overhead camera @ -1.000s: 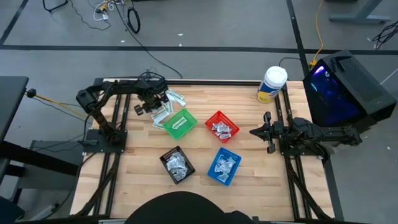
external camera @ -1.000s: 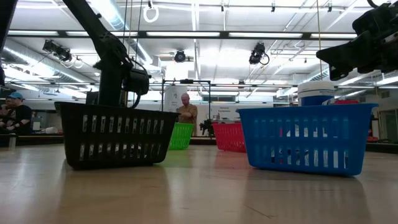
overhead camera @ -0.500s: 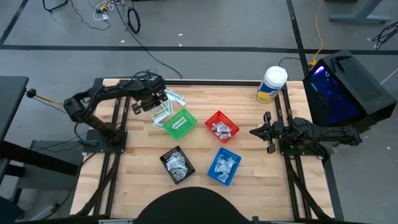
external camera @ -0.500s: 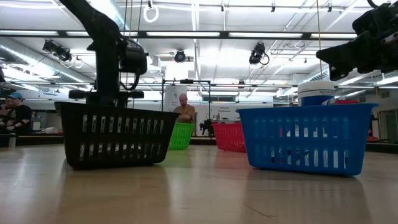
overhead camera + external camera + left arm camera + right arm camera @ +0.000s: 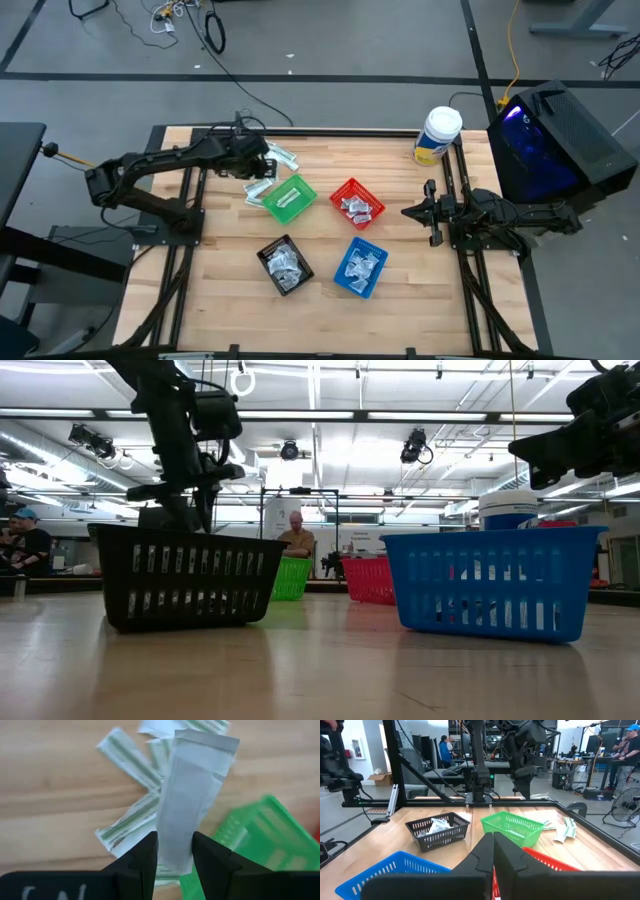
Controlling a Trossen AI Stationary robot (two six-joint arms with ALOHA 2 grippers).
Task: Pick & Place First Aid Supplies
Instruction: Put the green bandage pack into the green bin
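left pincer (image 5: 175, 851) lifted; strip (image 5: 192, 795) clamped between fingers.

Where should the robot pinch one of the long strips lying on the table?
Probably across its narrow middle, coming straight down from above: each loose strip lies flat on the table, long and thin. The left pincer already holds one strip that way, squeezing its long edges.

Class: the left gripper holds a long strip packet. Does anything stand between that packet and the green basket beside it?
Nothing visible does. The left gripper holds the strip packet raised above the loose strips; the green basket lies open alongside.
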